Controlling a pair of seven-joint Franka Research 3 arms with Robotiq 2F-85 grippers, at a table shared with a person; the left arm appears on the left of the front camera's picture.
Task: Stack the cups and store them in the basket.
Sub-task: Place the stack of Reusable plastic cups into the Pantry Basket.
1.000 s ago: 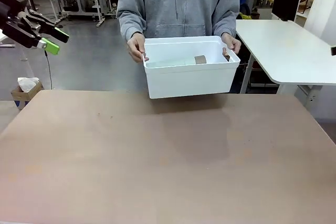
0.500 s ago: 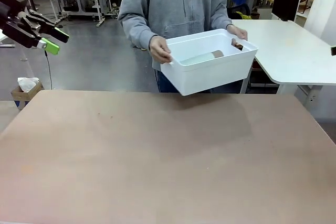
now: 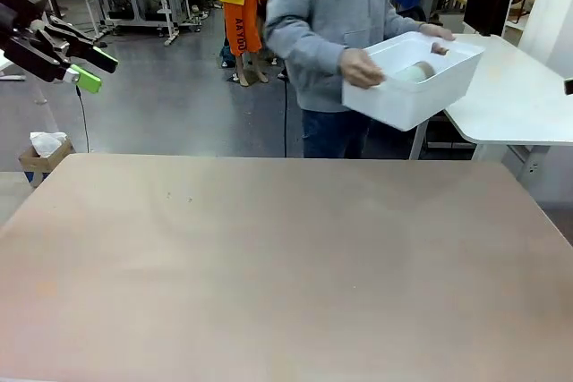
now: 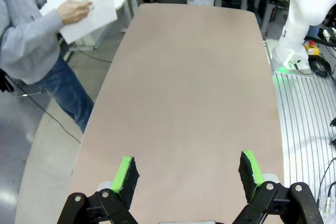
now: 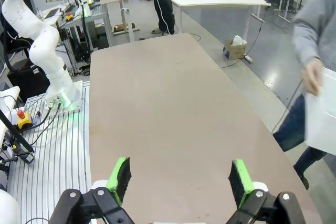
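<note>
The basket (image 3: 407, 96) is a white rectangular plastic bin with handle openings in its end walls and a rolled rim. A person in a grey hoodie holds it by both ends, one hand (image 3: 362, 68) at the near end and the other at the far end, tilted and up in the air beyond the far right corner of the tabletop (image 3: 286, 266), just beside a white side table. Inside it lie cups (image 3: 414, 71) on their sides: a pale mint body ending in a tan-brown rim shows over the wall; how many are nested there cannot be told. In the left wrist view the basket (image 4: 89, 11) shows at the upper left in the person's hands.

The left pincer (image 3: 85, 64) hangs high at the left, off the tabletop, jaws spread apart and gripping nothing. The right pincer (image 5: 178, 177) is likewise wide open above the brown tabletop.
</note>
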